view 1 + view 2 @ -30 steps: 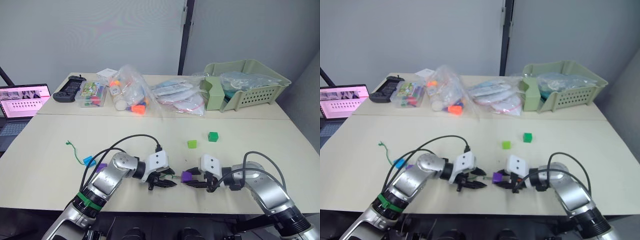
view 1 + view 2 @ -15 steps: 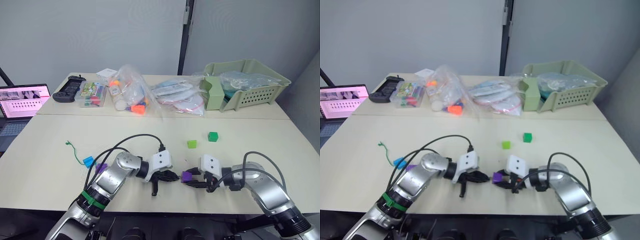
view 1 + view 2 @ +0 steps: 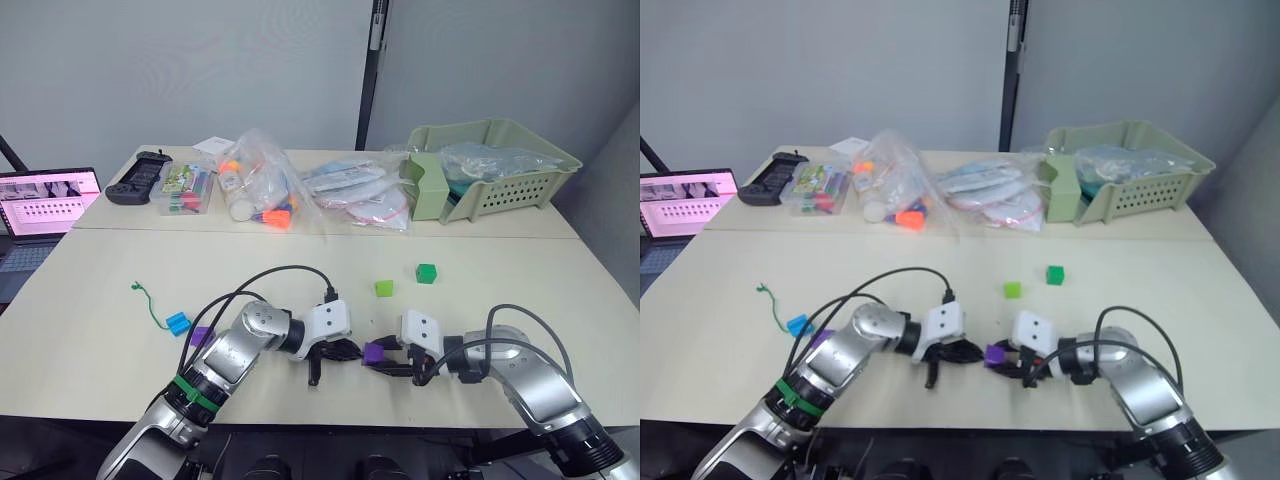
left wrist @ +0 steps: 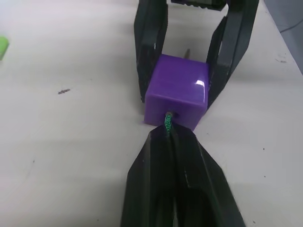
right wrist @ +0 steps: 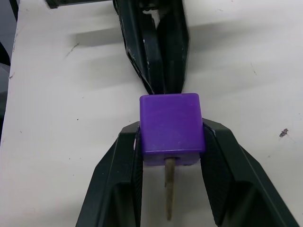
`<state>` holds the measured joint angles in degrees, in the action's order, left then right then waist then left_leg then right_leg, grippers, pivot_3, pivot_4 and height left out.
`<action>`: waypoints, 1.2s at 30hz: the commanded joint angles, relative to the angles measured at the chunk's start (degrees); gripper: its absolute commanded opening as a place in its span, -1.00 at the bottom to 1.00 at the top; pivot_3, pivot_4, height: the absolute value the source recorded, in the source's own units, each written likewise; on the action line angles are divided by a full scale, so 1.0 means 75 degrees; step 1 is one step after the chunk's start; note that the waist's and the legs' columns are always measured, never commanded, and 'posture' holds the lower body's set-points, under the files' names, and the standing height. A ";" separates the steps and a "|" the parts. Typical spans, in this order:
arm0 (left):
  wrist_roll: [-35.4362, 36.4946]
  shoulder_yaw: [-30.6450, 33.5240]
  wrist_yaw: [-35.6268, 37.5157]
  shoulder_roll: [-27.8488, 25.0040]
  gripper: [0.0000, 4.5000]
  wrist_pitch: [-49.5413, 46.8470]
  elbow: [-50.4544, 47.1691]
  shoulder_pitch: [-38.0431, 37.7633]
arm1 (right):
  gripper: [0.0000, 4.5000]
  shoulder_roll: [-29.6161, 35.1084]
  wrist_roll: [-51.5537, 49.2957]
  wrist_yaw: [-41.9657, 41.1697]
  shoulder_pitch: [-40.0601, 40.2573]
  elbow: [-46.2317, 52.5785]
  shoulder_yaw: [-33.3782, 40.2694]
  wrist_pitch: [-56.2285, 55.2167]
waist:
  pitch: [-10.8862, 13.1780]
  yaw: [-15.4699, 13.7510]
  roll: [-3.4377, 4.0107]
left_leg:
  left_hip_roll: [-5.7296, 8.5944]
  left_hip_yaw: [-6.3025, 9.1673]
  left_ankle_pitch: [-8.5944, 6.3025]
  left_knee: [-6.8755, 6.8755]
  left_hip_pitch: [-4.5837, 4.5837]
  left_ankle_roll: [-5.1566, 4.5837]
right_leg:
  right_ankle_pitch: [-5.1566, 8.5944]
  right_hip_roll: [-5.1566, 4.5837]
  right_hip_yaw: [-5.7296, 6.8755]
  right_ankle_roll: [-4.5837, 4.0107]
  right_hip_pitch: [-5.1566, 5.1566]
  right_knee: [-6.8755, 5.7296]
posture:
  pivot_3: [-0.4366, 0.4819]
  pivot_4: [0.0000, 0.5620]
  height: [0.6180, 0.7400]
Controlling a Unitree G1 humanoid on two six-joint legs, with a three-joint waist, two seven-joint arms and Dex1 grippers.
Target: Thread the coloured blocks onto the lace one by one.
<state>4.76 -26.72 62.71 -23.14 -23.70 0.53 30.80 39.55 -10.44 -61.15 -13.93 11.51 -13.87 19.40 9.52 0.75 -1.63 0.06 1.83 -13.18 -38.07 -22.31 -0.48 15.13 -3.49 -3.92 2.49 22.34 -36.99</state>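
The right gripper (image 5: 170, 208) has its two fingers closed on the sides of a purple block (image 5: 171, 124), holding it low over the table (image 3: 90, 330) at lower centre of the head view. Facing it, the left gripper (image 4: 173, 142) is pinched tight on the lace (image 4: 167, 122), with only a short green stub showing between the fingertips and the block's hole. On the far side the stiff pale tip (image 5: 169, 187) already pokes out of the block, so the lace is through.

To finish this step well, the right gripper should keep the block steady while the left feeds more cord along the line of the hole, without bending the stub sideways; then the tip can be taken and drawn out.

The block is a glossy, round-edged cube with a small bore through its middle. The lace is a thin braided green cord; its tail seems to run toward the blue block (image 3: 177, 323) and a second purple block (image 3: 201, 336) at lower left, though it is too fine to trace. The light green block (image 3: 384, 288) and dark green block (image 3: 426, 273) wait at centre right.
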 commanded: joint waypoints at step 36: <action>0.0079 0.0074 0.0079 0.0075 -1.00 0.0396 -0.0167 -0.0010 | -0.48 0.0064 -0.0004 0.0060 0.0186 0.0256 -0.0007 0.0120 | 0.0000 -0.0003 0.0000 | 0.0000 0.0006 0.0000 0.0002 -0.0003 0.0000 | 0.0000 -0.0001 -0.0001 0.0000 0.0003 0.0001 | -0.05 -0.47 1.00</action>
<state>5.42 -25.91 63.63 -23.14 -20.45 0.80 29.57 39.70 -10.43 -60.69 -13.05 12.50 -13.66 19.56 9.52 0.73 -1.63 0.06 1.87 -13.18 -38.06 -22.33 -0.48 15.13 -3.50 -3.93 2.49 22.36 -36.98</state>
